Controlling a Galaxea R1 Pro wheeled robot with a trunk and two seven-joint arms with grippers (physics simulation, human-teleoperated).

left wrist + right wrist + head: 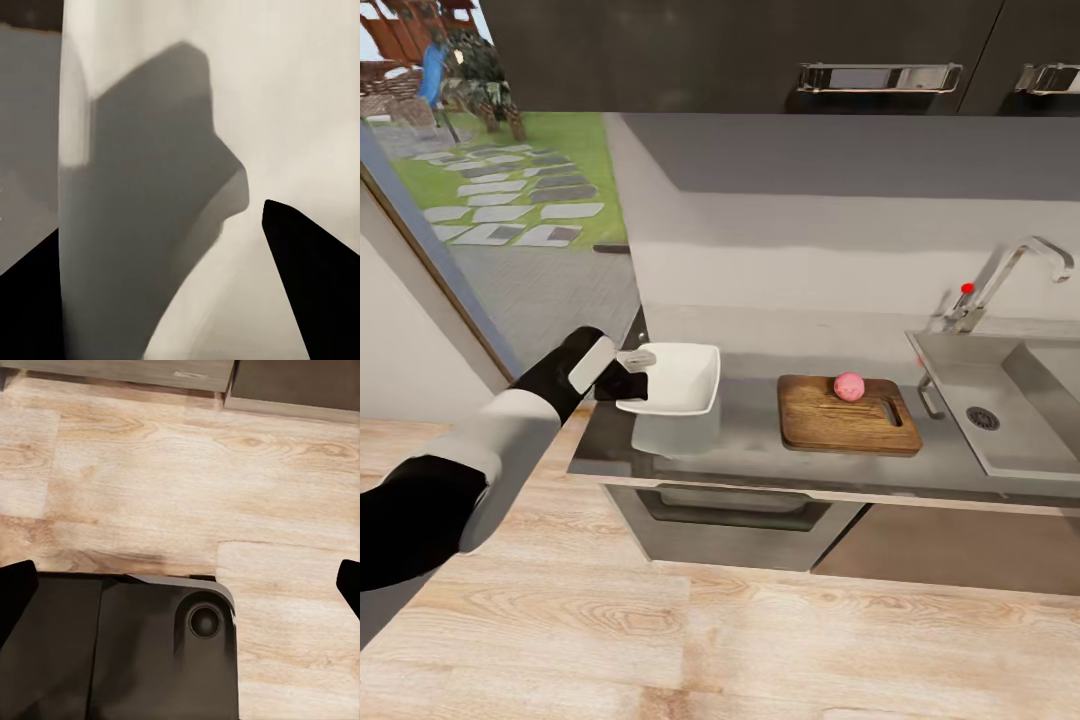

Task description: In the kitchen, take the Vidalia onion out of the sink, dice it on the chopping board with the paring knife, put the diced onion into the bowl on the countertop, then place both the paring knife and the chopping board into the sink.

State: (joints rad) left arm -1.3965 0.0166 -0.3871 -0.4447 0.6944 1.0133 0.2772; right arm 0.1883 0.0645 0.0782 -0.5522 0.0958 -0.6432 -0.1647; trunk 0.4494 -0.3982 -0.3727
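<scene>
The white bowl (678,377) is at the left end of the grey countertop (750,445). My left gripper (632,381) is at its left rim. In the left wrist view the bowl's white wall (225,112) fills the gap between the two dark fingers (315,292). A pinkish round onion (849,386) rests on the far edge of the brown chopping board (840,420), which lies between the bowl and the sink (960,395). No paring knife can be made out. My right gripper (180,585) hangs open over the wood floor, above my own dark base (112,652).
A chrome tap (1010,268) with a red knob stands behind the sink. Dark upper cabinets (760,50) hang overhead, and an oven front (730,515) sits under the counter. A glass door to a garden (510,180) lies left. Light wood floor (710,640) runs before the counter.
</scene>
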